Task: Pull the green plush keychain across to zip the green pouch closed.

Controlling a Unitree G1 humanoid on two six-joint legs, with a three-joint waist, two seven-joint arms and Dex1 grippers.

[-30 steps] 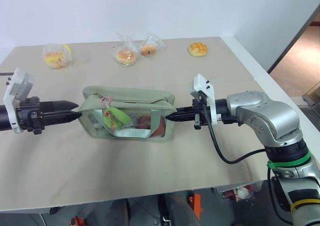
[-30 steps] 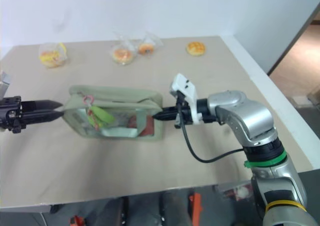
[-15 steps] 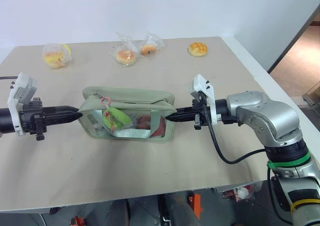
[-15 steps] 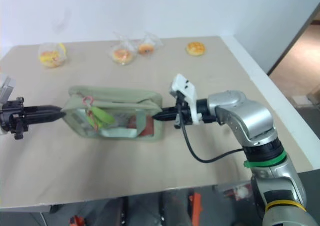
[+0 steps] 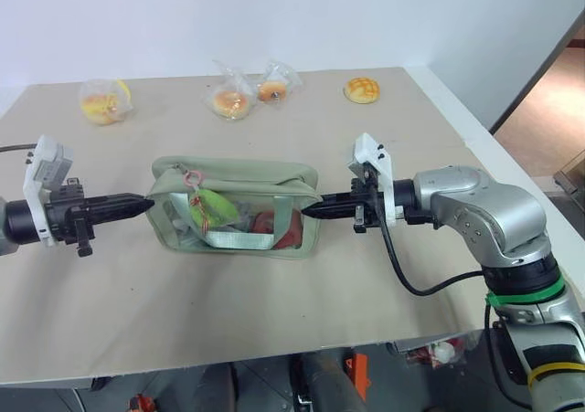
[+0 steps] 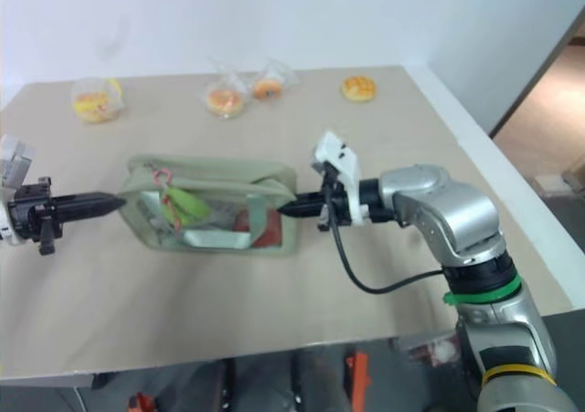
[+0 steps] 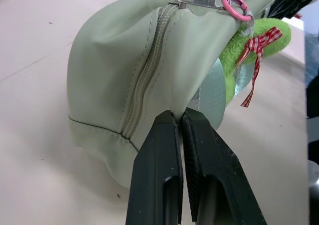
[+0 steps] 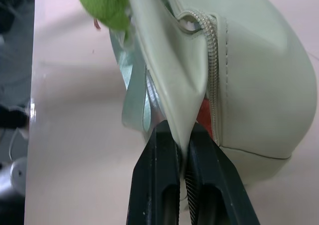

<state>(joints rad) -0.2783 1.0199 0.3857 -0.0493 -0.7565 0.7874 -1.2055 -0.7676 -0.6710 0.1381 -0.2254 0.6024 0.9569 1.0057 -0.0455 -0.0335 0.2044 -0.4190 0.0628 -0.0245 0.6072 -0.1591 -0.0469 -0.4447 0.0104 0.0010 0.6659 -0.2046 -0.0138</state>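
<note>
My left gripper [image 7: 180, 122] is closed and pinches the green pouch [image 5: 274, 176] end fabric right at its tips. My right gripper [image 8: 181, 135] clamps a fold at the opp. end, so the pouch is stretched taut btwn both hands (keeps the zipper straight). Green plush keychain [image 7: 251, 48] hangs on a pink ring [image 7: 236, 7] just past my left tips. Wrapped buns [image 5: 230, 101] sit far beyond.
</note>
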